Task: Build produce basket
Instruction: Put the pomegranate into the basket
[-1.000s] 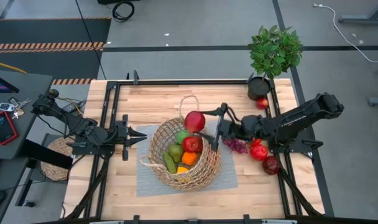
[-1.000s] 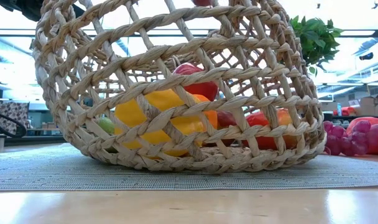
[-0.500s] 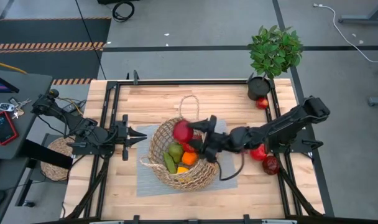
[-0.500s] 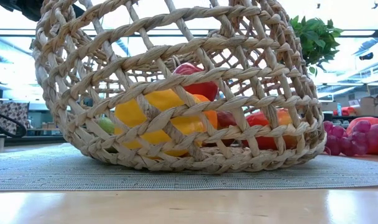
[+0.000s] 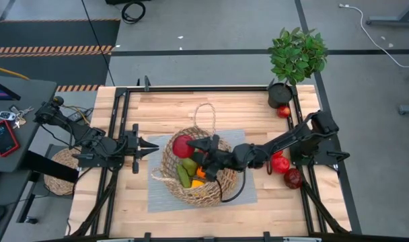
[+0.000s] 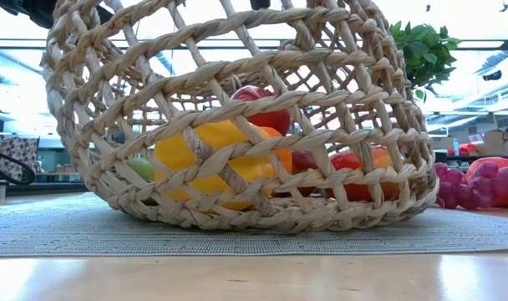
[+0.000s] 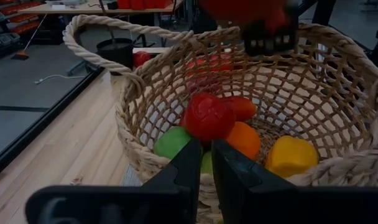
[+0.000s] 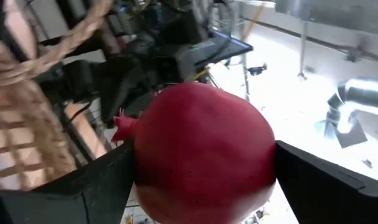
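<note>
The right gripper hangs over the wicker basket mid-table, pinching a pomegranate. The basket already holds several pieces; a few red fruits wait near the table's right edge. The left gripper, pressed together, idles toward the left edge. Grapes show only in the low view.

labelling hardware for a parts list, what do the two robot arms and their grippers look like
Both are matte black, jointed segment arms. The left gripper ends in two slim black tapered fingers on a flat crossbar. The right gripper has broad, blocky black fingers. No markings are legible.
</note>
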You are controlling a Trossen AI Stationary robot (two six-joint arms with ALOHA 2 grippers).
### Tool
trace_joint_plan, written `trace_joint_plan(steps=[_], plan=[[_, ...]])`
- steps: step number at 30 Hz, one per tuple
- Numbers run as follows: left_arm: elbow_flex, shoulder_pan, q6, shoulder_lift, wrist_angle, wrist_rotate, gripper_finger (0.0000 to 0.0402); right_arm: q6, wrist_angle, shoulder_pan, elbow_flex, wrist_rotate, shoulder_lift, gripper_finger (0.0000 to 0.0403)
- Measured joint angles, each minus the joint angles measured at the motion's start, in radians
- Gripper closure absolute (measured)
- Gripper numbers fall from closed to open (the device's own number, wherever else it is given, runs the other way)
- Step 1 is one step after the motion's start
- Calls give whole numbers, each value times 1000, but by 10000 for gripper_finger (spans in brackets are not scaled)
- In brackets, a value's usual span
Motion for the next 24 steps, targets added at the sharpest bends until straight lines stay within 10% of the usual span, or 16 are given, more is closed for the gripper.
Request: trace_joint_plan(steps=[24], plan=[[0, 0, 0, 0, 0, 0, 353, 259, -213, -121, 4, -153, 12, 44]])
